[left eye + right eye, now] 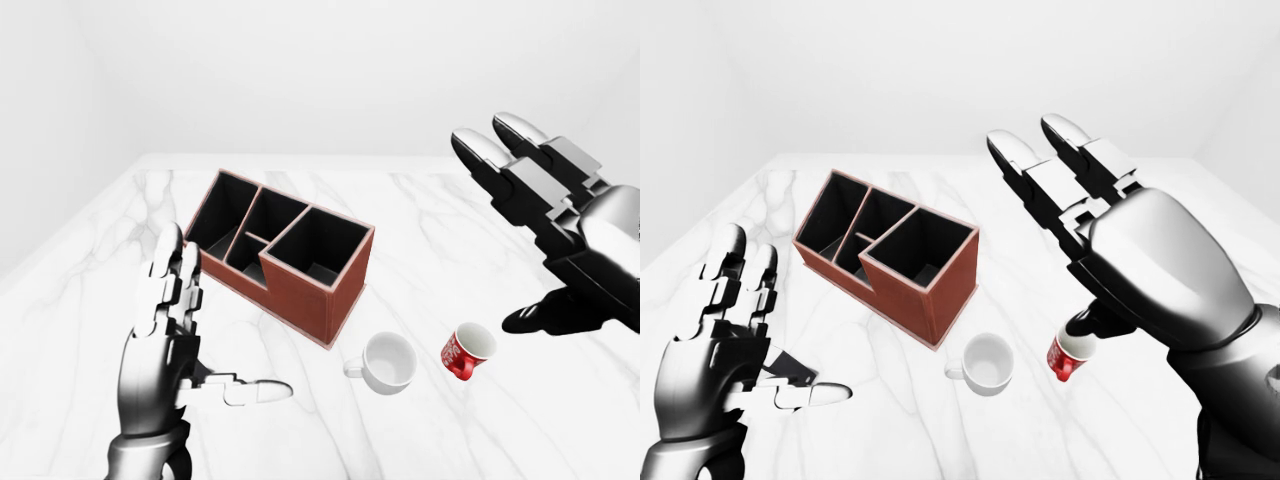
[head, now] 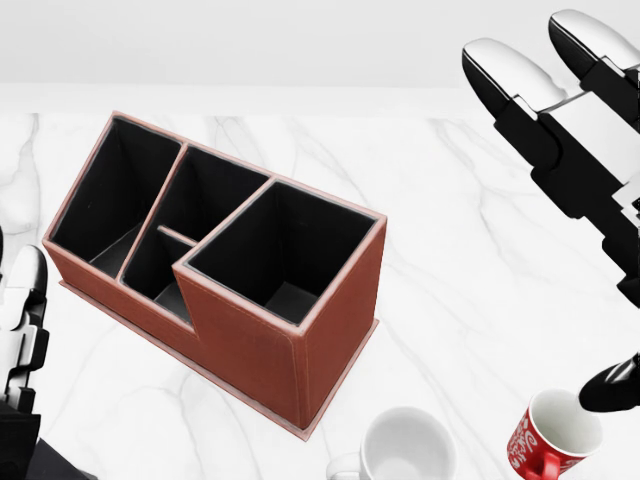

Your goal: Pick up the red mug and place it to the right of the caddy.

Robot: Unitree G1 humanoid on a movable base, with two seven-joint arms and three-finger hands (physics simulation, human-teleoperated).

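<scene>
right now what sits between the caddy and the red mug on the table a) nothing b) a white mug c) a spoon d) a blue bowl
b: in the left-eye view a white mug stands on the marble between the caddy and the red mug.

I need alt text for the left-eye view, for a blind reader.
Two open robot hands, left hand and right hand, hover over a white marble table holding a brown caddy, a white mug and an upright red mug.
</scene>
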